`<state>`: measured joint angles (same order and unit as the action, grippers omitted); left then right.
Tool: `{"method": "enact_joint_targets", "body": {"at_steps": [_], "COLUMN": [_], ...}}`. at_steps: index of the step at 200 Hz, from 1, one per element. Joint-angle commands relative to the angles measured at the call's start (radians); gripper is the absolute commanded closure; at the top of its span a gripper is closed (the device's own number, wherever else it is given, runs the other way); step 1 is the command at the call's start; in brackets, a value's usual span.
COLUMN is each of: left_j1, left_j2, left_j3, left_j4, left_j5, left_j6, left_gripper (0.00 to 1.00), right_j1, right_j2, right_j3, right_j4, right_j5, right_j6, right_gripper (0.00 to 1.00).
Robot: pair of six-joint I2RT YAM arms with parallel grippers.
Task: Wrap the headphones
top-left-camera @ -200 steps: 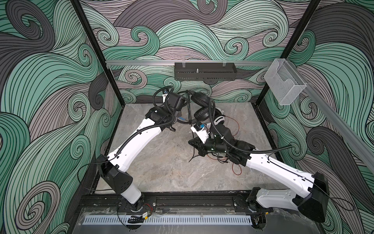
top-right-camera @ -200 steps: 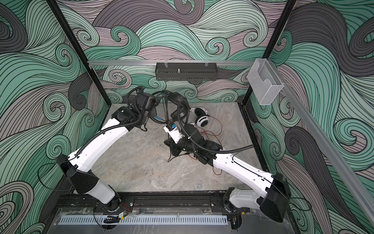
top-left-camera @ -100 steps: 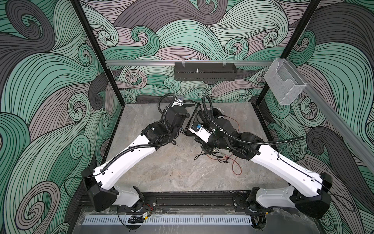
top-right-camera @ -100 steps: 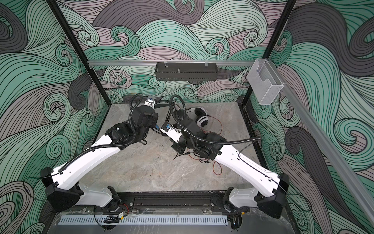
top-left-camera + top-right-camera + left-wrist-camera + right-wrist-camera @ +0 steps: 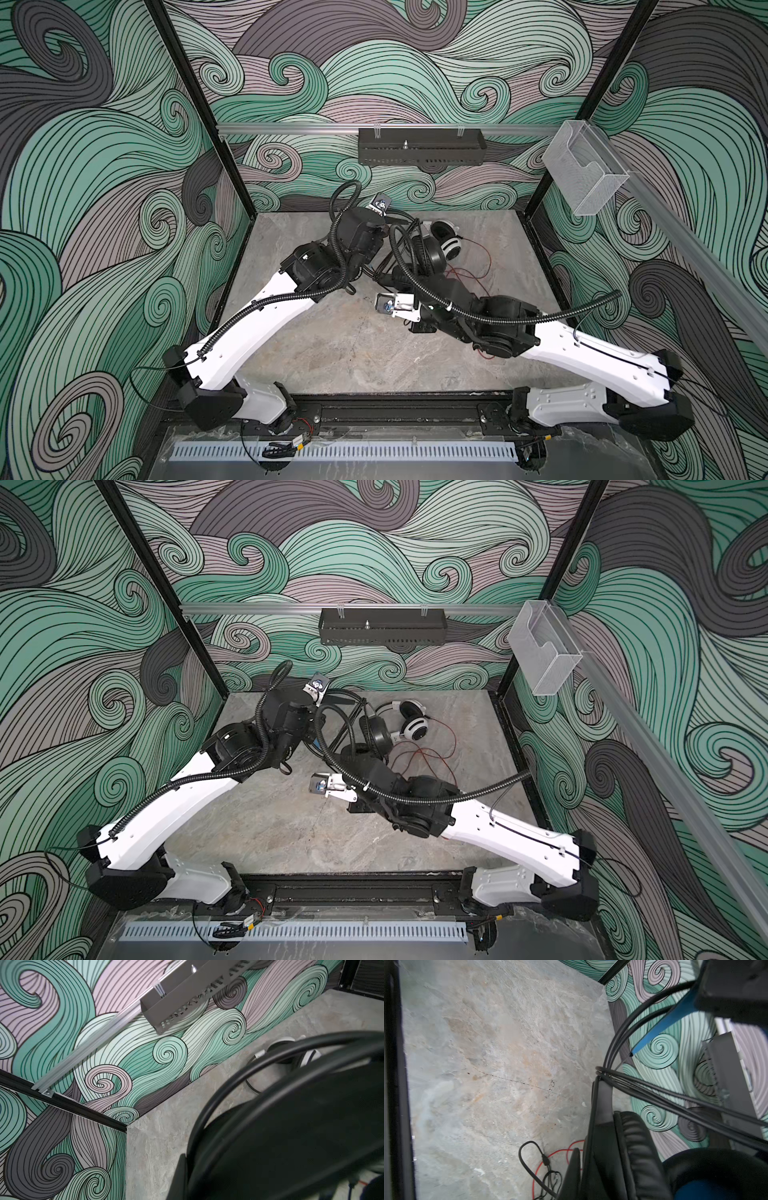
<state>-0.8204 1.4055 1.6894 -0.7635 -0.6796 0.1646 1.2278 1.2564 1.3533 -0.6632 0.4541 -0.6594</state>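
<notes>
The black headphones (image 5: 430,254) are held off the table at the back centre, with my right gripper (image 5: 392,277) shut on their thin cable near one ear cup. In the right wrist view its finger (image 5: 573,1167) lies against the ear pad (image 5: 633,1157), and several strands of black cable (image 5: 654,1095) cross the headband (image 5: 604,1101). My left gripper (image 5: 405,219) is shut on the headband. The white-and-black headphones (image 5: 411,725) lie on the table at the back right, their thin red cable (image 5: 436,754) loose beside them.
A black perforated tray (image 5: 419,151) hangs on the back wall rail. A wire mesh bin (image 5: 582,174) is fixed to the right rail. Black frame posts stand at the back corners. A slack end of black cable with its plug (image 5: 545,1160) lies on the marble table (image 5: 353,345).
My left gripper has turned with the headband. The right gripper has turned too. Both grippers now sit higher.
</notes>
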Motion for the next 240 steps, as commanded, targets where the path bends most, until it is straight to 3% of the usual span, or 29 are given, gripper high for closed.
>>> {"method": "enact_joint_targets", "body": {"at_steps": [1,44,75,123,154,182,219,240], "left_j1": [0.006,0.006,0.007,0.017,0.051,0.093,0.150,0.175], "left_j2": [0.010,0.003,0.010,0.010,0.010,-0.006,-0.046,-0.059], "left_j3": [0.034,-0.017,-0.009,0.010,0.018,-0.004,-0.010,-0.018], "left_j4": [-0.149,-0.140,-0.170,-0.231,-0.248,-0.261,-0.277,-0.281], "left_j5": [0.049,0.035,0.013,0.107,0.215,0.336,0.481,0.503], "left_j6": [-0.037,-0.039,-0.007,-0.052,-0.153,-0.277,-0.403,-0.420], "left_gripper": [1.00,1.00,1.00,1.00,1.00,1.00,1.00,1.00], "right_j1": [0.036,0.036,0.038,0.026,-0.056,-0.108,-0.266,-0.332], "right_j2": [-0.046,-0.049,-0.016,-0.003,-0.123,-0.350,-0.559,-0.559], "right_j3": [-0.001,0.047,0.042,0.041,-0.022,-0.194,-0.421,-0.513], "right_j4": [0.107,-0.038,-0.154,-0.151,-0.121,0.018,0.051,0.055], "right_j5": [0.234,0.173,0.187,0.180,0.000,-0.089,-0.256,-0.381], "right_j6": [-0.097,-0.017,0.035,0.115,0.355,0.490,0.655,0.696], "right_gripper": [0.95,0.85,0.89,0.96,0.70,0.39,0.26,0.18]}}
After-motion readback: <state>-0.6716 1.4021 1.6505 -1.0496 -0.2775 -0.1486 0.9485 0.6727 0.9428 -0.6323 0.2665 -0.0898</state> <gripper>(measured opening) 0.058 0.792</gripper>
